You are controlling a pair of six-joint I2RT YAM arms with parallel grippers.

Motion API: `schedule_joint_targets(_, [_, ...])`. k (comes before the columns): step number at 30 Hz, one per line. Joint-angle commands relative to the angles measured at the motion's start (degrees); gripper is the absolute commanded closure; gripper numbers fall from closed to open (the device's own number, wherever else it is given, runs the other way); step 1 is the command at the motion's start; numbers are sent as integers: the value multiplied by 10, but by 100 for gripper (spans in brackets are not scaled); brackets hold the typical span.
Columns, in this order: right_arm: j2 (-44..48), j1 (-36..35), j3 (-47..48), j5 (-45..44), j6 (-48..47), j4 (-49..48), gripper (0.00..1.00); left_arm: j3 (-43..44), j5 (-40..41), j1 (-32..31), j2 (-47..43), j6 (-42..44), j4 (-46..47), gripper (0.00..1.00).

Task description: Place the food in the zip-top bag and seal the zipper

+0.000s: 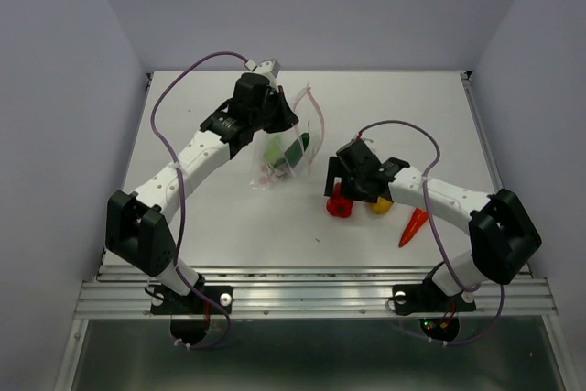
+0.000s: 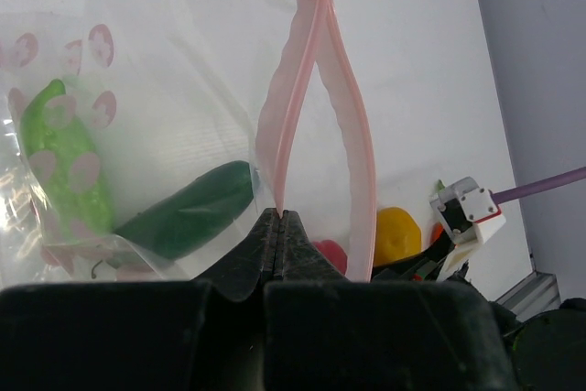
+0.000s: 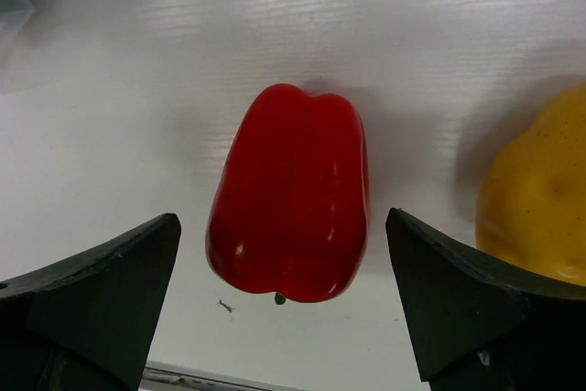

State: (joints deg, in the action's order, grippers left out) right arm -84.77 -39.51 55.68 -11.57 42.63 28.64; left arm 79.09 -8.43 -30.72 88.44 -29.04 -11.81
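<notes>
Red bell pepper (image 3: 288,199): judged light, rigid, slick; best taken across mid-body. Flanked by spread right gripper (image 3: 282,222); yellow-orange piece (image 3: 540,190) at 3 o'clock. Zip-top bag (image 2: 183,89) edge pinched by left gripper (image 2: 279,222).

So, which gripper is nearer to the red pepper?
Right. The right gripper hangs open just above the pepper, one finger on each side of it. The left gripper is shut on the bag at its edge, farther off to the pepper's left.
</notes>
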Motion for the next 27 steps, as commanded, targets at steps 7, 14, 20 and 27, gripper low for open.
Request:
schedule_joint_targets(7, [-12,-15,-11,-43,29,-23,9,-9,-9,0,-18,8,26,100])
schedule_joint_targets(14, [0,-21,-8,-72,30,-8,48,-10,-12,0,-18,8,28,100])
schedule_joint_targets(20, [43,-21,19,-104,6,21,52,-11,-10,0,-17,7,28,100])
schedule_joint_targets(27, [163,-21,84,-123,-94,-21,51,-10,-14,0,-13,4,30,100])
